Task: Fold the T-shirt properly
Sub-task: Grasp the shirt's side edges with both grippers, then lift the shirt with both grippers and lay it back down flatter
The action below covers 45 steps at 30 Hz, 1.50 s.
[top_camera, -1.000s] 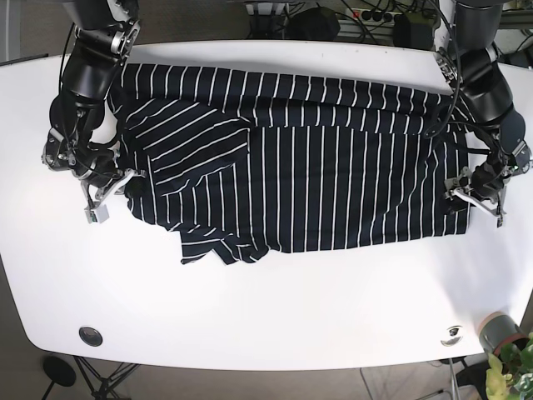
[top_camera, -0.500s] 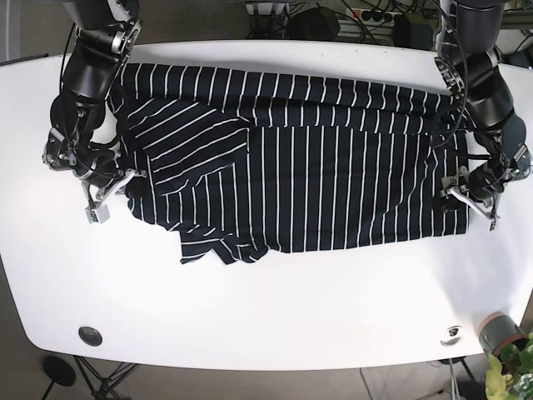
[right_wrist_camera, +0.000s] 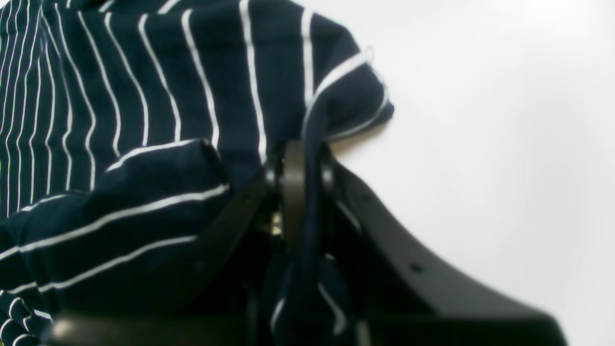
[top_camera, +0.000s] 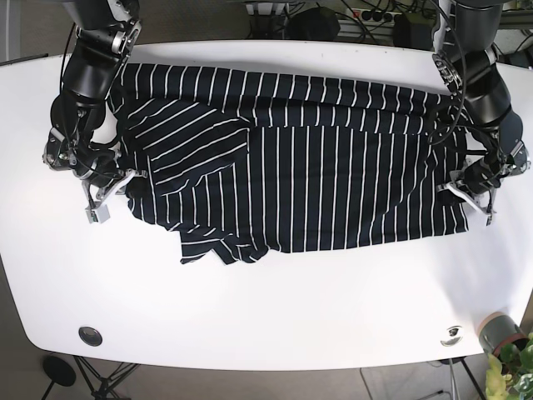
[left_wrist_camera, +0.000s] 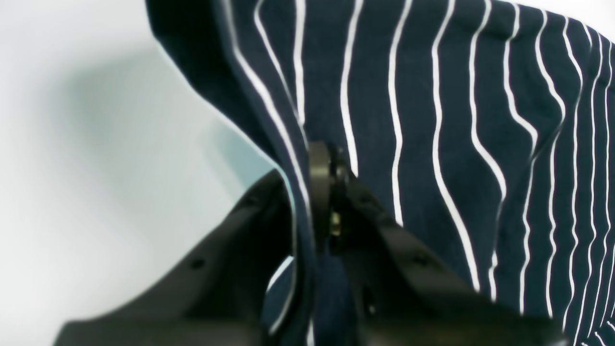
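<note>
T-shirt (top_camera: 308,167): one dark navy garment with thin white stripes, spread across the far half of a white table (top_camera: 275,308). Its stripes run mostly front to back over the main body, while a folded-over panel on the base view's left carries them on a slant. The near hem is uneven, with a crumpled, turned-under corner at the lower left of the cloth. A long crease runs side to side across the upper part, where one layer overlaps another.

Two arms work it, one at each side edge. The right gripper (top_camera: 112,190) is at the cloth's edge on the base view's left; its wrist view shows the two fingers (right_wrist_camera: 293,192) clenched on a bunched fold of the striped fabric, the fold lifted slightly off the table. The left gripper (top_camera: 471,190) is at the opposite edge, and its wrist view shows its fingers (left_wrist_camera: 319,192) pinching a raised ridge of the same cloth.

One potted plant (top_camera: 510,367) sits at the near corner, and two small round fittings (top_camera: 90,336) are set into the tabletop's near edge.
</note>
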### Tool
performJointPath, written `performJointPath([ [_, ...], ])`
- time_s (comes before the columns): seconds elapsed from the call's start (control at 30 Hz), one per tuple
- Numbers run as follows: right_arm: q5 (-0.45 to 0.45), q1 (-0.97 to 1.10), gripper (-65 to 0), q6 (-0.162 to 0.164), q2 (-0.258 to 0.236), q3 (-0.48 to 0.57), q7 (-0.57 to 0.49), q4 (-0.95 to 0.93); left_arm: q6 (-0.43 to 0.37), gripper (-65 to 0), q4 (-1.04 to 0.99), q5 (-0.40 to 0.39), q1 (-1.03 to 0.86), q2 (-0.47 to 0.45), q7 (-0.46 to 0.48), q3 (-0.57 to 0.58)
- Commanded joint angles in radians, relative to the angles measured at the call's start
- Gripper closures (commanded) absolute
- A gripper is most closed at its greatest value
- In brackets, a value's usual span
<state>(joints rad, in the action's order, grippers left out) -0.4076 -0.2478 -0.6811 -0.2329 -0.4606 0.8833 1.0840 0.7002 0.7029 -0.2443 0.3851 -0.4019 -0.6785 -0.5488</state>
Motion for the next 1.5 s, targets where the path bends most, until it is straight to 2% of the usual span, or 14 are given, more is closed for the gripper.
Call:
performJointPath([
  [0.0,-0.015,-0.022,-2.1,-0.005,-0.015,-0.002,-0.013,0.018,-0.002,0.0,0.001,0.035,0.007,-0.005,-0.005,0.003],
  [0.2,-0.017,-0.014,-2.1,-0.005,-0.012,-0.002,-0.009,0.115,-0.002,0.0,0.002,0.03,0.008,-0.005,-0.008,0.002],
  [0.33,-0.009,-0.002,-2.1,-0.002,-0.006,-0.004,0.04,0.198,-0.002,0.0,0.079,0.032,0.007,-0.005,-0.011,-0.024],
  [0.47,-0.009,-0.014,-2.1,0.034,-0.012,-0.004,0.041,0.23,-0.002,0.0,0.148,0.036,0.008,-0.005,-0.053,0.0],
  [0.73,-0.007,-0.114,-2.1,0.036,-0.012,0.0,0.06,0.226,-0.002,0.0,0.177,0.036,0.096,-0.005,-0.066,0.012],
  [0.9,-0.007,-0.204,-2.1,0.036,-0.052,0.001,0.09,0.226,-0.002,0.0,0.234,0.035,0.183,-0.005,-0.139,0.052],
  [1.07,-0.007,-0.308,-2.1,0.036,-0.056,0.001,0.124,0.224,-0.002,0.0,0.286,0.035,0.262,-0.004,-0.151,0.08],
  [1.1,-0.007,-0.338,-2.1,0.036,-0.072,0.003,0.129,0.224,-0.002,0.0,0.295,0.035,0.289,-0.004,-0.151,0.089],
  [1.3,-0.009,-0.483,-2.1,0.036,-0.139,0.101,0.145,0.223,-0.046,0.0,0.346,0.03,0.421,-0.004,-0.191,0.108],
  [1.47,-0.009,-0.651,-2.1,0.036,-0.162,0.167,0.145,0.184,-0.07,0.0,0.346,0.032,0.559,-0.004,-0.186,0.151],
])
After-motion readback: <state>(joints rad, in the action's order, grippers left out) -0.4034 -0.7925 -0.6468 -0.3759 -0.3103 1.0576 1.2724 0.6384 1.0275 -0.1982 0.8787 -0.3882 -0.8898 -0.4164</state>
